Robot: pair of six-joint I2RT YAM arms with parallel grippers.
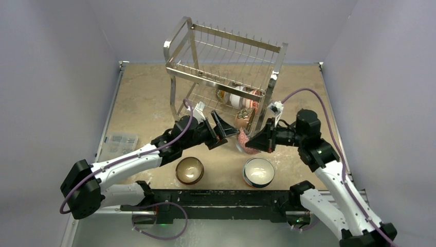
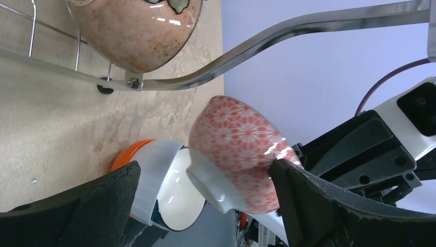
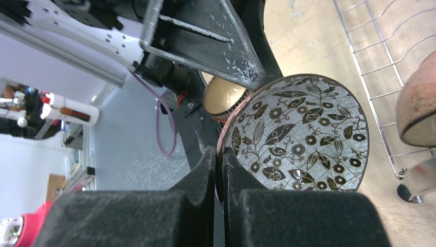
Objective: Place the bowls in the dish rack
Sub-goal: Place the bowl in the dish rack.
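My right gripper point(image 1: 259, 140) point(image 3: 218, 159) is shut on the rim of a tilted bowl point(image 1: 247, 144) point(image 3: 298, 134) held in front of the dish rack point(image 1: 226, 77). The bowl is red-patterned outside point(image 2: 241, 149) and has brown flowers inside. My left gripper point(image 1: 222, 131) point(image 2: 205, 200) is open, with this bowl just beyond its spread fingers point(image 2: 319, 206), close to the right one. A brown bowl point(image 1: 189, 170) and a white-lined bowl point(image 1: 258, 172) point(image 2: 164, 180) sit on the table near the arm bases. A salmon speckled bowl point(image 1: 244, 118) point(image 2: 133, 31) stands in the rack's lower tier, with others point(image 1: 235, 98) behind it.
A clear plastic box point(image 1: 118, 143) lies at the table's left edge. The rack's tubular frame point(image 2: 288, 36) and wire floor point(image 3: 380, 67) are close to both grippers. Purple walls stand on three sides. The tan bowl point(image 3: 223, 98) shows behind the held one.
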